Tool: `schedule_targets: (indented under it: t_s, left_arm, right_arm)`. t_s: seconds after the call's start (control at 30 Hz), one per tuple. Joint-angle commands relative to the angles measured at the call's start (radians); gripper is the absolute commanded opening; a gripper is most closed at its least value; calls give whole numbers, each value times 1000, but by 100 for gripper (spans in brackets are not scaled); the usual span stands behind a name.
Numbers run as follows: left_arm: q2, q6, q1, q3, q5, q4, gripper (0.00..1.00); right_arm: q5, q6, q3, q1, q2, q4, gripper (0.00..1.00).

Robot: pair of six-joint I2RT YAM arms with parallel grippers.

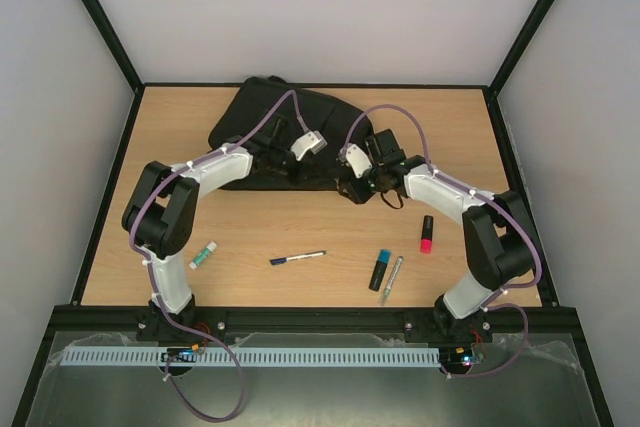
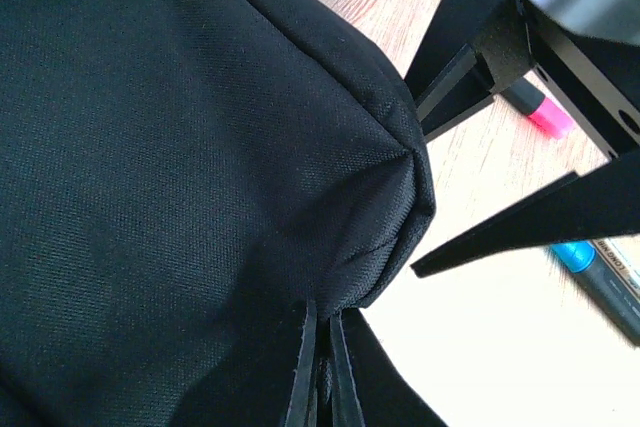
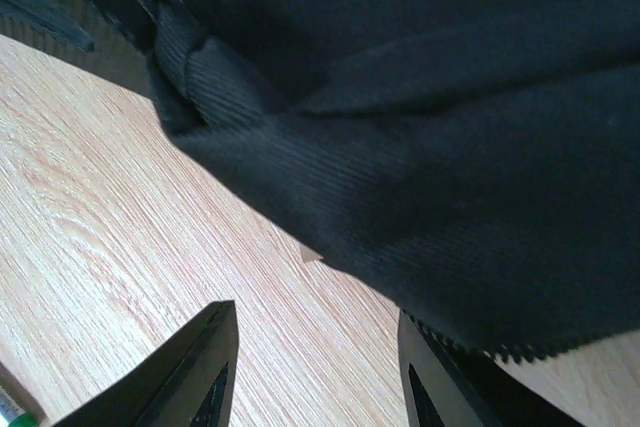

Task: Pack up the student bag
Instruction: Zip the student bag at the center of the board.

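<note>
Item 1: blue-capped marker (image 2: 600, 282), lying on the tabletop (image 2: 470, 307) just past the lower of the right gripper's fingers. I see a slim pale pen beside its dark barrel, carrying small dark capitals. They are blurred and cut off by the frame edge, so I cannot read them.

Item 2: the same marker from the top camera. Any print is too small to tell.

I can read no other text, brand or number in any view.
</note>
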Motion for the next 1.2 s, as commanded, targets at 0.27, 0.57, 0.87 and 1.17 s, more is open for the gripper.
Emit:
schedule_targets:
  t_s: [0.27, 0.57, 0.87, 1.17]
  left_arm:
    - [-25, -31, 1, 7, 75, 1, 2]
    - [-29, -22, 1, 5, 77, -3, 2]
    - [-36, 17, -5, -2, 72, -24, 2]
    - [-41, 33, -4, -5, 58, -34, 2]
  right_arm:
    - [22, -45, 9, 40, 47, 89, 44]
    - [72, -15, 33, 45, 93, 133, 34]
    - [90, -24, 21, 48, 103, 170, 21]
    - [67, -130, 28, 47, 42, 62, 1]
